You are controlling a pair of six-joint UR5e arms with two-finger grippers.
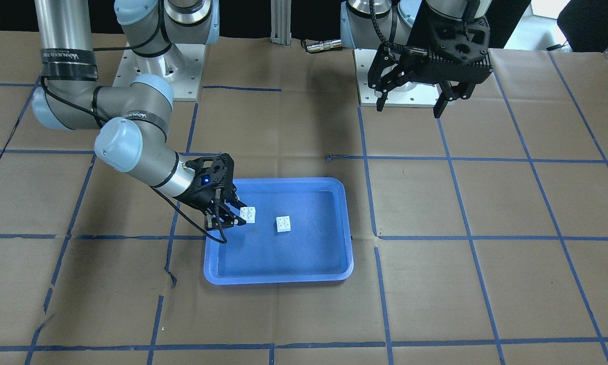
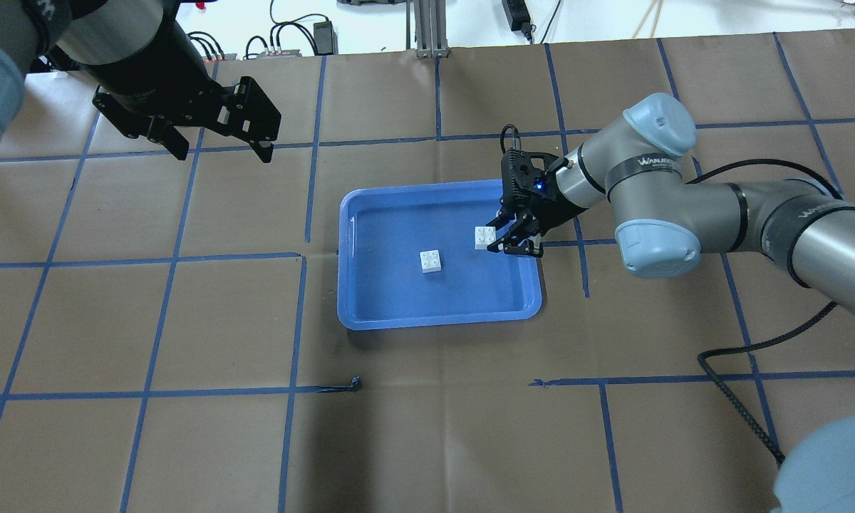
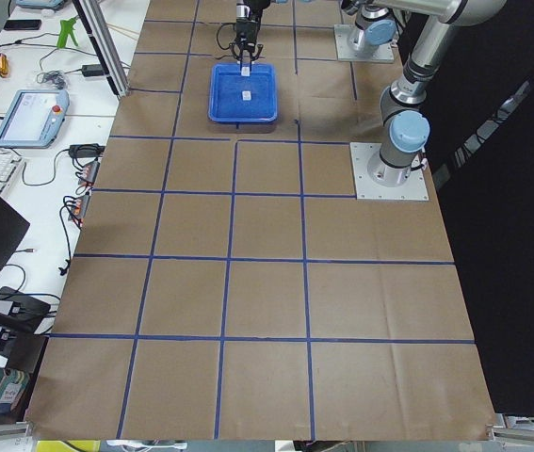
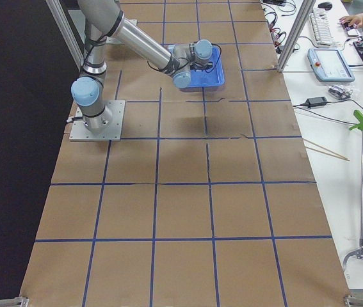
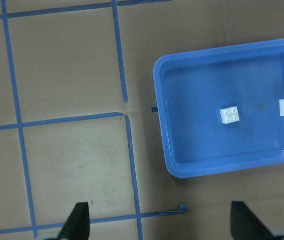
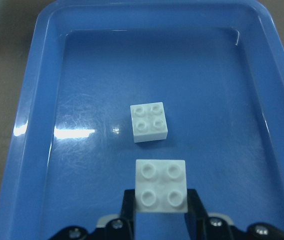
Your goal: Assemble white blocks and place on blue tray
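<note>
Front-facing view: the right claw (image 1: 239, 216) reaches low over the blue tray (image 1: 283, 280), at the tray's end nearest the right arm. Its fingers are clamped on the sides of one white block, the held block (image 1: 248, 215), studs up. The loose block (image 1: 283, 223) lies on the tray floor near the middle, studs up, close to the held block but apart from it. The held block is clear of the tray floor. The left claw (image 1: 409, 107) hangs high near its arm's base, well apart from the tray, fingers spread wide with nothing between them. The worktop (image 1: 283, 319) is brown paper marked by blue tape lines (image 1: 420, 238).

Overhead view: same layout. The held block sits just inside the tray's right rim; the loose block is toward the centre.

Left wrist view: looks straight down. Two fingertips of the left claw show far apart at the bottom edge. The tray lies to the right, with both blocks inside it.

Right wrist view: the held block is pinched between two black fingertips. The loose block sits just beyond it, slightly skewed.

Side views: tray small and distant; blocks barely visible.
</note>
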